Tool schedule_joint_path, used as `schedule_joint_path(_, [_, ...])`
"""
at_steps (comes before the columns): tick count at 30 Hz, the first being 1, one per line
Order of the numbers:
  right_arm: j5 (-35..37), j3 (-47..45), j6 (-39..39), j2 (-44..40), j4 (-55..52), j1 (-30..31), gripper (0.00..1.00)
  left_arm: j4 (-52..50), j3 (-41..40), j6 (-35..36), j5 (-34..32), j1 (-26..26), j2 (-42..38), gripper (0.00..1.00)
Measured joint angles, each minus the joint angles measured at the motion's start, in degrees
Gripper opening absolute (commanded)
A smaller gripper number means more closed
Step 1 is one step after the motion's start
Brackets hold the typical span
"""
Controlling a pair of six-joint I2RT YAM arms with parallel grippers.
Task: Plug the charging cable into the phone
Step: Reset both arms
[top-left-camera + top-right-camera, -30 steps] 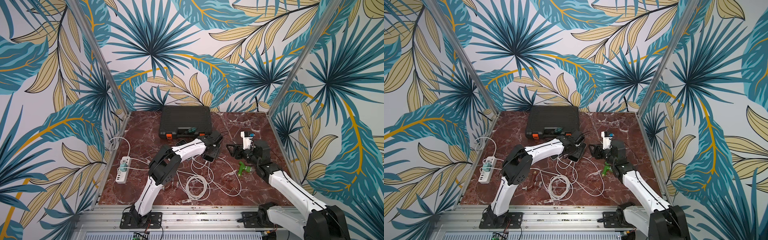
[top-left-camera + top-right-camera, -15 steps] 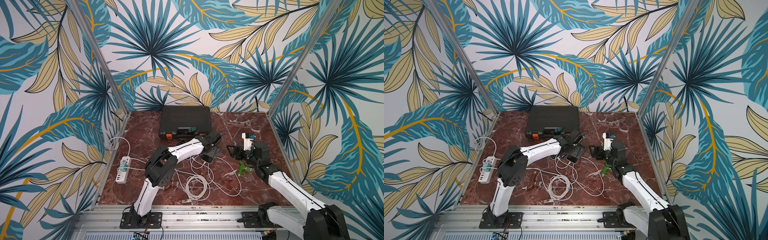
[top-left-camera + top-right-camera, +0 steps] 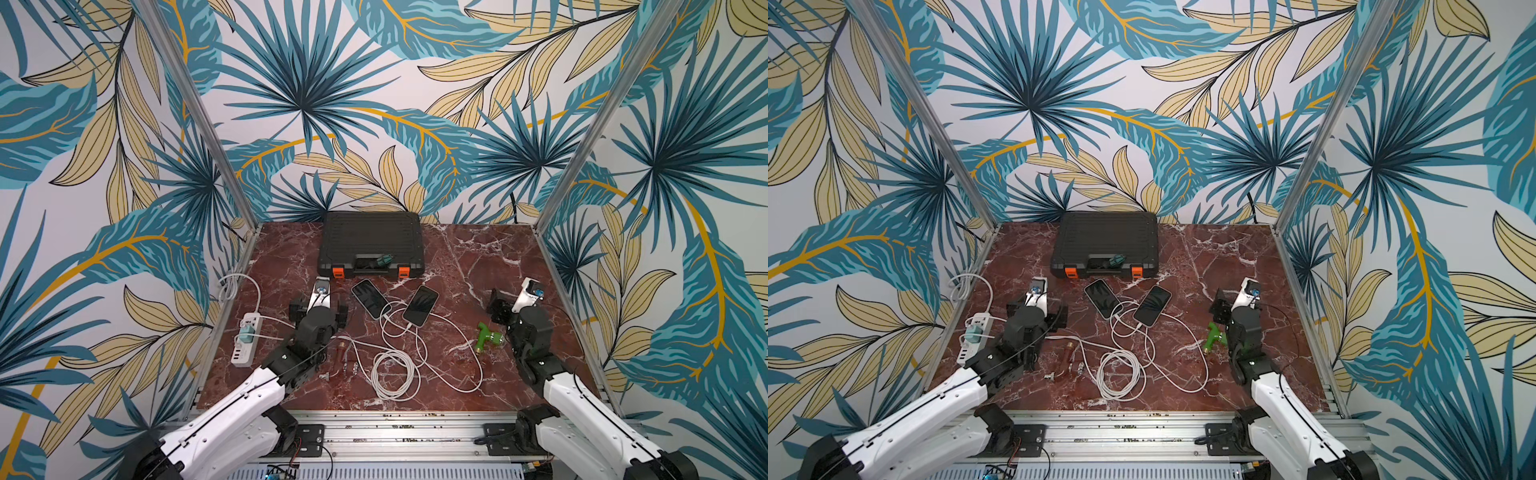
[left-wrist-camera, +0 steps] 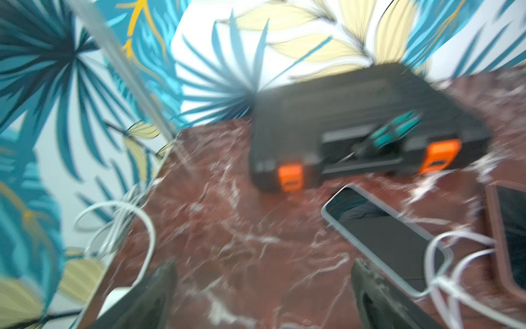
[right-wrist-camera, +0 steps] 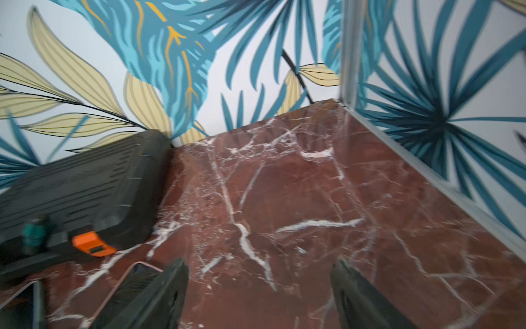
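Two dark phones lie side by side mid-table, the left phone (image 3: pixel 370 298) (image 3: pixel 1102 298) (image 4: pixel 384 236) and the right phone (image 3: pixel 420 305) (image 3: pixel 1152 305). White charging cable (image 3: pixel 392 370) (image 3: pixel 1119 368) (image 4: pixel 444 256) loops in front of them, and its ends meet the near edge of each phone. My left gripper (image 3: pixel 319 308) (image 3: pixel 1037 312) (image 4: pixel 264 265) hangs open to the left of the phones, nothing between its fingers. My right gripper (image 3: pixel 513 309) (image 3: pixel 1235 309) (image 5: pixel 259 265) stands open to their right, over bare marble. A pink-rimmed phone (image 5: pixel 136 276) shows beside one finger.
A black tool case (image 3: pixel 372 243) with orange latches sits at the back. A white power strip (image 3: pixel 247 338) lies along the left wall. A green T-shaped part (image 3: pixel 486 336) lies by the right arm. Small metal fittings (image 3: pixel 345 357) lie near the cable coil.
My left arm has pulled away from the phones toward the left and its gripper has opened wide. The right gripper has opened wider and moved to the right, farther from the phones.
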Motion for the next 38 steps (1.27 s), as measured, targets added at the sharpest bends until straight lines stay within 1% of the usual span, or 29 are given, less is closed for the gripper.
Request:
schedule_joint_path(2, [5.1, -2.9, -2.7, 1.3, 4.4, -0.2, 0.84, 6.0, -6.8, 3.3, -0.4, 1.4, -0.6, 1.0])
schedule_joint_path(4, [8.8, -6.7, -5.9, 5.0, 14.3, -0.5, 0.84, 12.8, -11.3, 4.3, 0.3, 4.7, 1.9, 1.0])
schedule_joint_path(5, [10.1, -8.7, -7.4, 7.8, 19.8, -0.8, 0.84, 15.0, -12.0, 4.3, 0.7, 7.0, 4.1, 1.0])
schedule_joint_path(6, [12.1, -10.7, -9.3, 13.1, 26.5, -1.5, 0.84, 17.2, -11.5, 4.1, 1.5, 10.4, 7.9, 1.0])
schedule_joint_path(7, [12.9, -11.2, -10.6, 16.7, 29.5, -2.0, 0.84, 18.7, -10.4, 4.3, 2.5, 13.0, 10.9, 1.0])
schedule_joint_path(12, [11.5, -9.7, -17.6, 33.7, 51.3, -5.8, 0.83, 28.4, -1.9, 5.0, 13.3, 25.6, 26.5, 1.0])
schedule_joint_path(14, [9.1, -7.7, -18.2, 36.5, 52.7, -7.9, 0.82, 33.7, 0.6, 4.8, 18.6, 29.4, 31.7, 1.0])
schedule_joint_path(15, [7.0, -7.3, -18.2, 36.4, 53.3, -9.1, 0.82, 38.7, 0.7, 4.9, 21.2, 30.7, 34.7, 1.0])
schedule_joint_path(16, [4.5, -7.1, -18.0, 36.1, 54.3, -10.8, 0.9, 43.8, -0.1, 5.0, 23.6, 31.5, 37.5, 1.0])
schedule_joint_path(17, [1.3, -7.1, -18.0, 36.4, 56.1, -12.8, 0.95, 47.0, -1.5, 5.2, 25.6, 31.9, 39.2, 1.0])
schedule_joint_path(19, [-3.0, -6.9, -17.0, 37.9, 57.7, -15.7, 0.98, 49.4, -4.7, 5.8, 29.2, 31.8, 40.5, 1.0])
schedule_joint_path(22, [-7.5, -6.2, -16.1, 38.3, 57.3, -17.9, 0.99, 50.2, -4.6, 5.9, 31.2, 31.5, 41.5, 1.0])
schedule_joint_path(27, [-11.3, -6.1, -15.6, 38.3, 57.3, -18.2, 0.99, 53.3, -3.1, 6.0, 32.2, 31.5, 41.5, 1.0])
schedule_joint_path(32, [-13.7, -6.0, -15.7, 38.3, 57.2, -18.2, 0.99, 53.9, -3.1, 6.1, 32.5, 31.5, 41.5, 1.0])
schedule_joint_path(38, [-19.6, -4.1, -16.7, 38.3, 55.3, -18.2, 0.99, 54.3, -3.1, 6.1, 32.5, 31.5, 41.5, 1.0])
